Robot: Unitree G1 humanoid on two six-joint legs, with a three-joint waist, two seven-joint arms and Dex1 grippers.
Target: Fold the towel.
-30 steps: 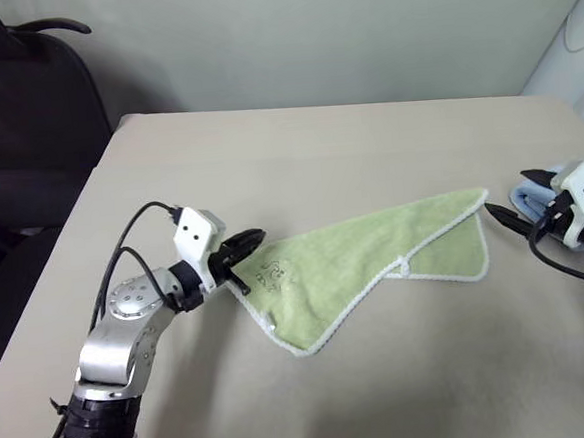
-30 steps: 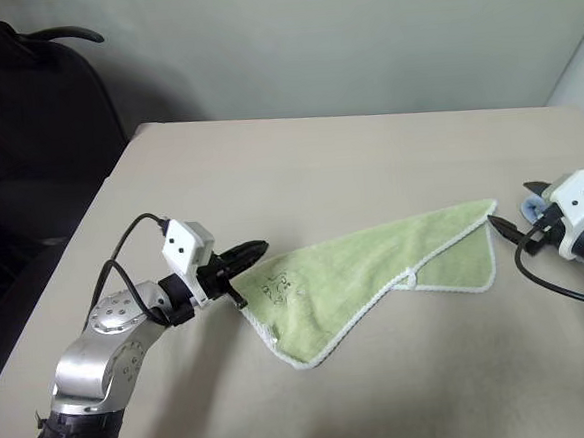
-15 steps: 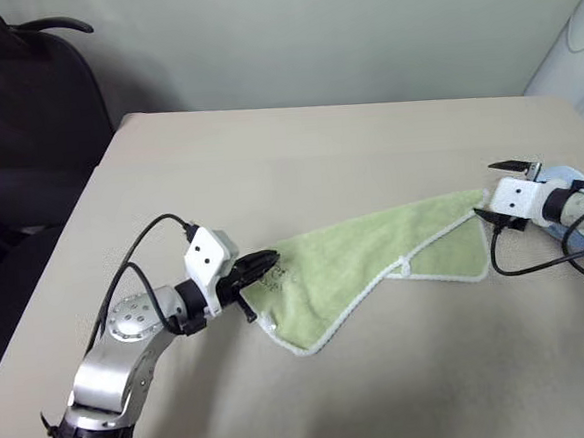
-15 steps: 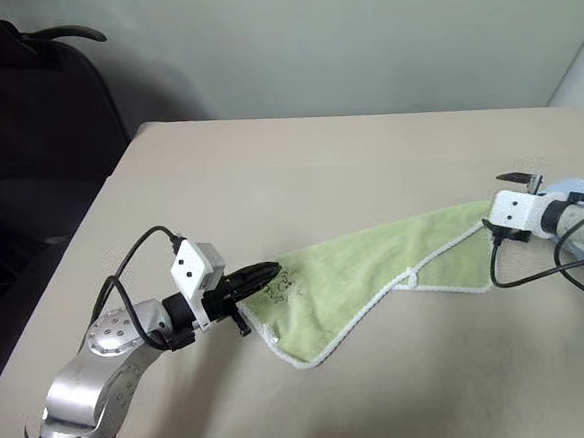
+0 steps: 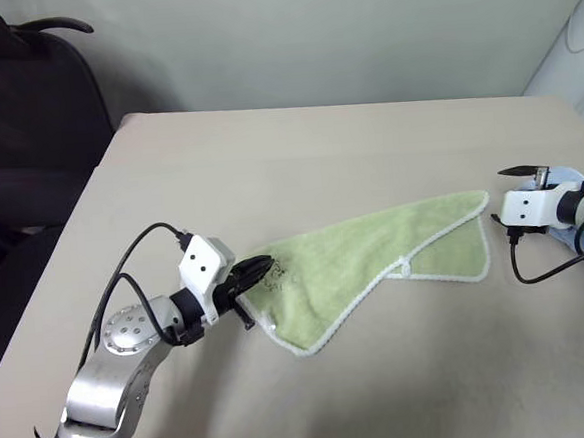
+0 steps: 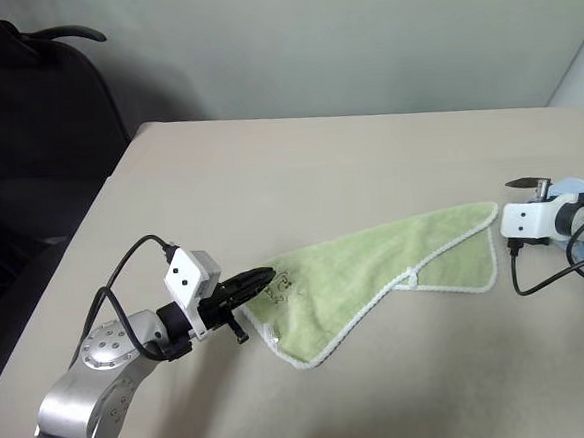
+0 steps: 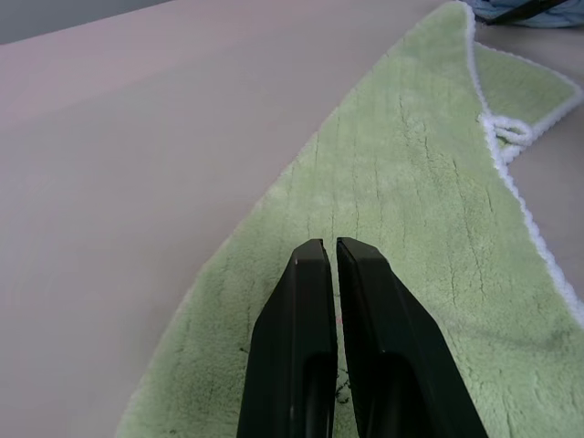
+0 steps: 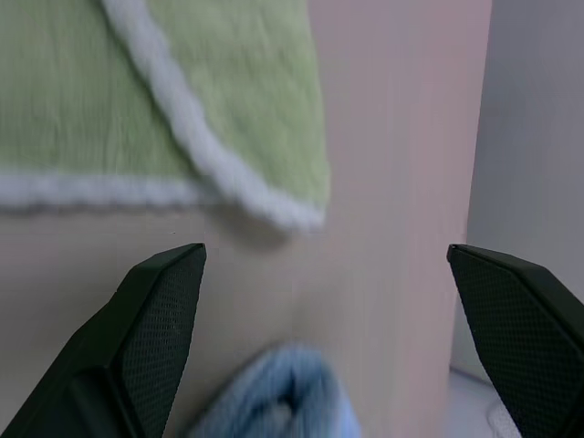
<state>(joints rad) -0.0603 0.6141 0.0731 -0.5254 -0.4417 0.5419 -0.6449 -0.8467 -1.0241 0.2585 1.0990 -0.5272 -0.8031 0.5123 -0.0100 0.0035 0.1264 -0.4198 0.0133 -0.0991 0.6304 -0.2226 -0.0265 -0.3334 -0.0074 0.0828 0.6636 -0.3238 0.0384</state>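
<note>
The light green towel (image 5: 375, 258) lies on the beige table (image 5: 298, 158), folded over along a slanted line, white edging showing. My left gripper (image 5: 261, 271) is shut, empty, above the towel's left end by the small dark emblem, and that end lies flat. In the left wrist view the closed fingers (image 7: 310, 301) hover above the green cloth (image 7: 429, 228). My right gripper (image 8: 324, 248) stands open at the table's right side, just beyond the towel's far-right corner (image 8: 274, 137), with nothing between its fingers.
A light blue cloth (image 5: 562, 175) lies bunched right beside the right gripper, also seen as the blue cloth (image 8: 292, 392) in the right wrist view. A dark office chair (image 5: 24, 107) stands off the table's back left. A white object (image 5: 576, 49) is at the back right.
My left gripper has moved slightly toward the near side with nothing in it. The right gripper has rolled over and shifted a little beside the towel's right corner, staying open.
</note>
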